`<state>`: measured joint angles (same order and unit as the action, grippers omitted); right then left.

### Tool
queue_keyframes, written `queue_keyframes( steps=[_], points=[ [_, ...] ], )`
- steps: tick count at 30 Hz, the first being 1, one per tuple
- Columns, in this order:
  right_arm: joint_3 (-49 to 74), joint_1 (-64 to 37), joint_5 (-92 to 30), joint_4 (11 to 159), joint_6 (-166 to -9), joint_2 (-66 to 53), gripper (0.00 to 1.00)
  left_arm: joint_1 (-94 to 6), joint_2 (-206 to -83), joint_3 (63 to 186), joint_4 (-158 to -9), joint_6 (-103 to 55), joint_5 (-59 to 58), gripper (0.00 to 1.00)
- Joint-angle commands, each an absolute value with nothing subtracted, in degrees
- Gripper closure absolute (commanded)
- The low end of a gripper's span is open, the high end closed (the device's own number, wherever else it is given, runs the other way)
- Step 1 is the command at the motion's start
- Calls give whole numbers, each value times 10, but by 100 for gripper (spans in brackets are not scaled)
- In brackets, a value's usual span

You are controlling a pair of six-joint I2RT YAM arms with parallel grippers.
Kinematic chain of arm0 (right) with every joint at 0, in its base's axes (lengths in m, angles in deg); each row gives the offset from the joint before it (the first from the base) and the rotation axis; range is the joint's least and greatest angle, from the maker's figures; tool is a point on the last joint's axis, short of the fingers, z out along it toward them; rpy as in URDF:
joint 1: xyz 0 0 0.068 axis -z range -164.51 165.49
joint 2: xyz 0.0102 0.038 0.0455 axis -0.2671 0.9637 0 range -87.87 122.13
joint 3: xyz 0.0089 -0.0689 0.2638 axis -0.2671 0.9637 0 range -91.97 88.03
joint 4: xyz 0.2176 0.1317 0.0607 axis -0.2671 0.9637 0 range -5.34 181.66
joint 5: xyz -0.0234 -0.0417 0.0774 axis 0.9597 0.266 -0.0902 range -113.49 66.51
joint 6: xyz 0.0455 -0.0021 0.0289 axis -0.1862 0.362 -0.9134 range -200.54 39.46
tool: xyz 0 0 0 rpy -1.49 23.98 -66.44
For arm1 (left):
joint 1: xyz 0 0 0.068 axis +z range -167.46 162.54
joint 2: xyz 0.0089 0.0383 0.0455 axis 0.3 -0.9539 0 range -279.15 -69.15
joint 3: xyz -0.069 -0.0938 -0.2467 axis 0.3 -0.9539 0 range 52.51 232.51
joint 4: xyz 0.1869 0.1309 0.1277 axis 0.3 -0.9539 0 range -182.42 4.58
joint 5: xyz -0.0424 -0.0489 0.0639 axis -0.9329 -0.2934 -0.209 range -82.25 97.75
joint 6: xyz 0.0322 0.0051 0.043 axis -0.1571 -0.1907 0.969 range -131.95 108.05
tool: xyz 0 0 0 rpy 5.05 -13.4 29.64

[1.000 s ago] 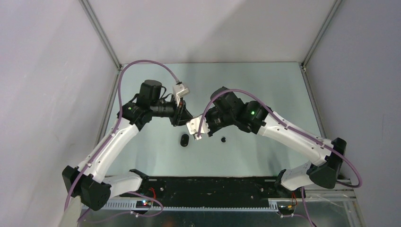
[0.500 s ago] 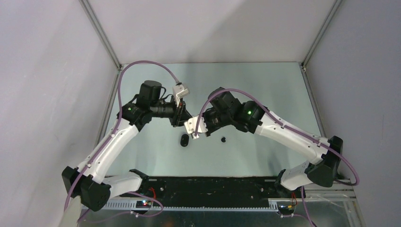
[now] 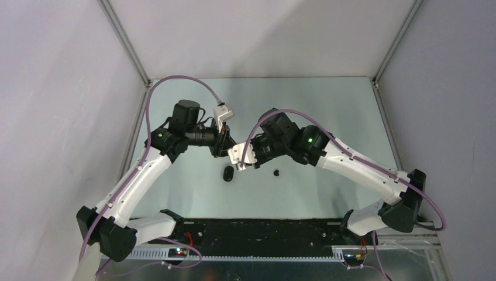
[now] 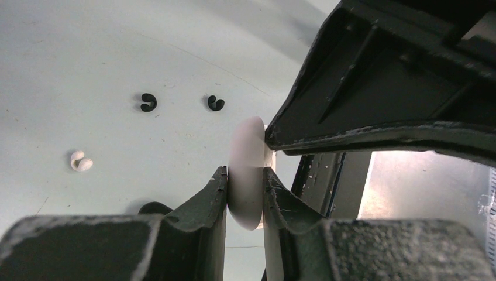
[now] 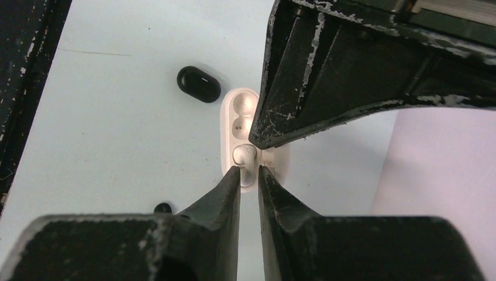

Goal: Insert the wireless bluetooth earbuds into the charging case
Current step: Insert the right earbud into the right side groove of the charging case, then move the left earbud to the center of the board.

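Observation:
The black charging case [image 3: 228, 173] lies shut on the table, and also shows in the right wrist view [image 5: 199, 84]. My left gripper [image 4: 244, 170] is shut on an open white case [image 4: 245, 152], held above the table. In the right wrist view this white case [image 5: 238, 114] shows its wells. My right gripper [image 5: 250, 168] is opening around a white earbud [image 5: 244, 154] at the nearer well. Two black earbuds [image 4: 148, 102] [image 4: 216, 103] and a white earbud [image 4: 81, 161] lie on the table. Both grippers [image 3: 224, 146] [image 3: 238, 165] meet just above the black case.
One black bud [image 3: 276, 172] lies right of the black case, and shows in the right wrist view [image 5: 163, 208]. The black base rail [image 3: 257, 231] runs along the near edge. Side walls and frame posts [image 3: 126, 44] enclose the table.
My right gripper has opened slightly. The left arm has stayed still with the white case.

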<state>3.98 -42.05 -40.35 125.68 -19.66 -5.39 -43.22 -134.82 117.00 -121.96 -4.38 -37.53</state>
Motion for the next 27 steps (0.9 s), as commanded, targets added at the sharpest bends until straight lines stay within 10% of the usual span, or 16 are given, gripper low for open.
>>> queue_keyframes(
  steps=[1,18,27],
  points=[
    [24,-422,-411,1266,-227,-100,77,-436,-1334,1168,-1205,-37,-386,100],
    [26,-242,-564,1206,-462,-112,74,-417,-1297,1161,-1221,-25,-359,100],
    [16,-197,-598,1243,-343,45,73,-328,-1245,1136,-1283,-24,-338,100]
  ],
)
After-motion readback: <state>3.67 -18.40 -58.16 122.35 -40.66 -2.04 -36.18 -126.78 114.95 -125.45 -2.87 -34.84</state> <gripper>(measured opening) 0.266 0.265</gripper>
